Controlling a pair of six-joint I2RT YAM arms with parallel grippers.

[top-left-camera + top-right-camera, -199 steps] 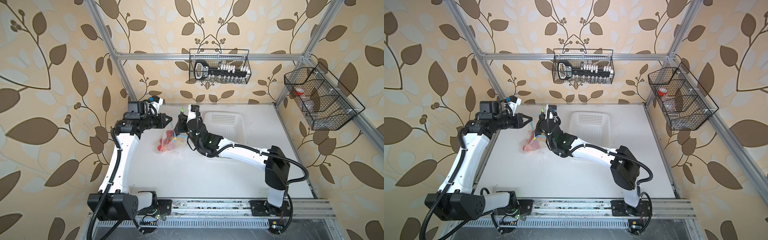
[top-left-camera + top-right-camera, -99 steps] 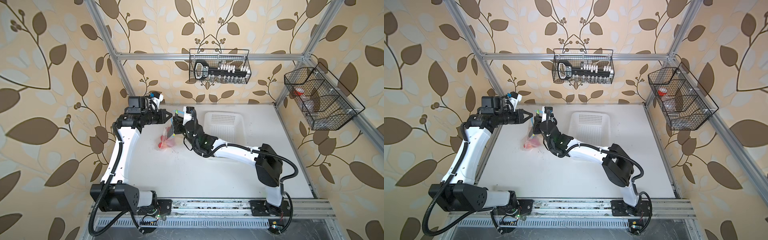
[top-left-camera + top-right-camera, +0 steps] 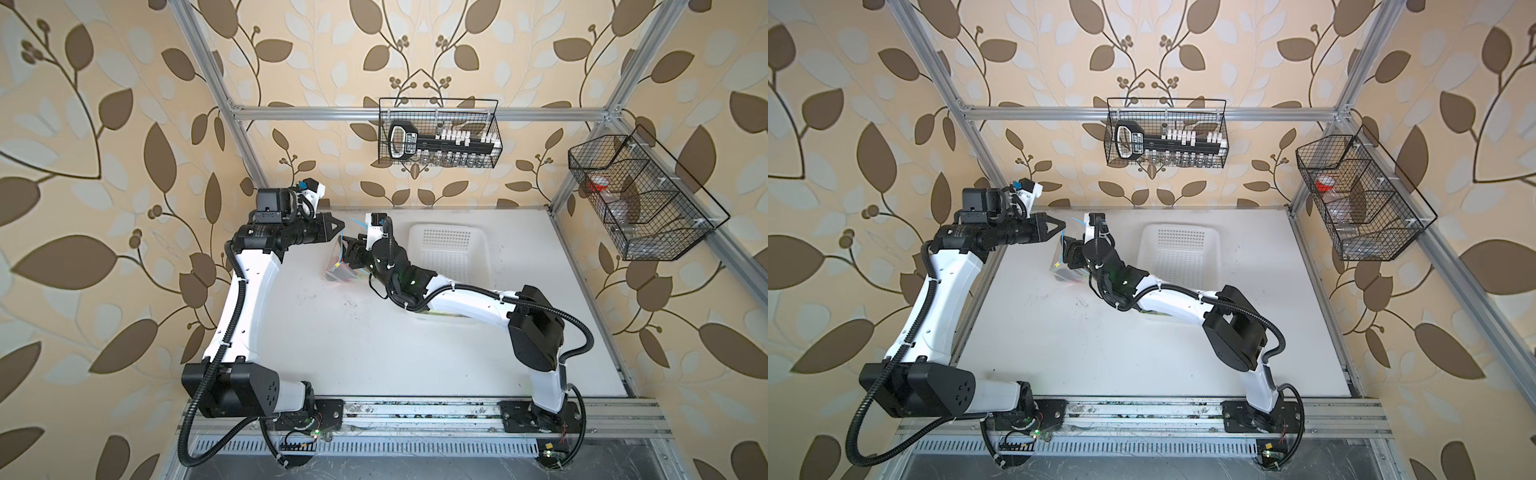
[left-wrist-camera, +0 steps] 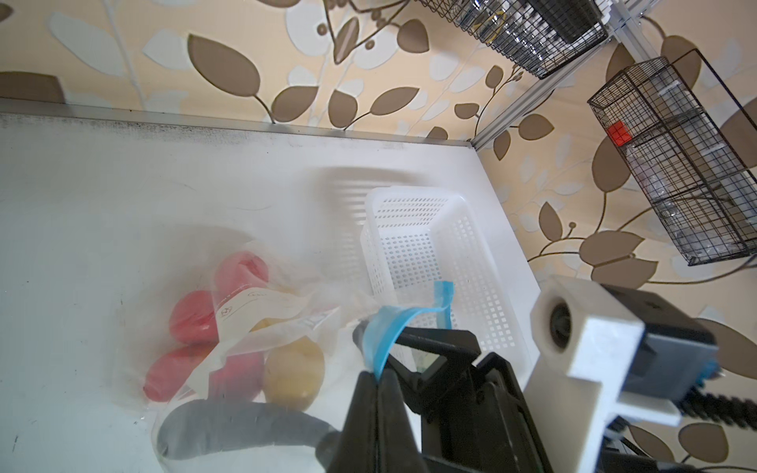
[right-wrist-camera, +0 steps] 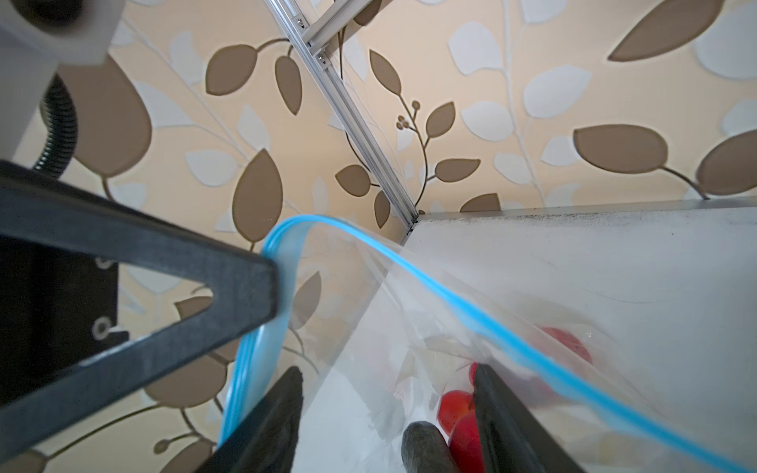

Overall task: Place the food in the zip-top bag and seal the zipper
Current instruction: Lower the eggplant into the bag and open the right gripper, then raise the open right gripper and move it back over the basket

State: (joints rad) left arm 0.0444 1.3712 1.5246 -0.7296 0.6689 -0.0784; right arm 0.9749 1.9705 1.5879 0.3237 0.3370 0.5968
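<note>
1. Across the far left part of the white worktop (image 3: pixel 332 353), both arms are stretched toward each other, with their tips brought close together above the bag.
2. A white perforated basket (image 3: pixel 446 227) is set on the worktop to the right of the tips, just beside the right arm.
3. The clear bag (image 3: pixel 337 270) is placed between the left arm's tip and the basket. Its top edge is held up in the air, while its lower part, filled with the food, is rested on the worktop.
4. The left pincer (image 4: pixel 375 374) is pressed together on the zipper, which is pinched between its fingers at one end of the bag's mouth.
5. The right pincer (image 5: pixel 387 370) is shown with its fingers spread apart. Clear film is seen between them and the zipper runs close past both tips, but whether it is touched cannot be told.
6. The food is seen inside the bag: red apples (image 4: pixel 196 315), a yellow-brown potato (image 4: pixel 293 372) and a dark eggplant (image 4: pixel 237 430).
7. The blue zipper (image 5: pixel 430 286) is bent sharply where it is clamped, and whether it is sealed cannot be told.
8. A small yellow slider (image 3: pixel 338 263) is seen on the strip in a top view.
</note>
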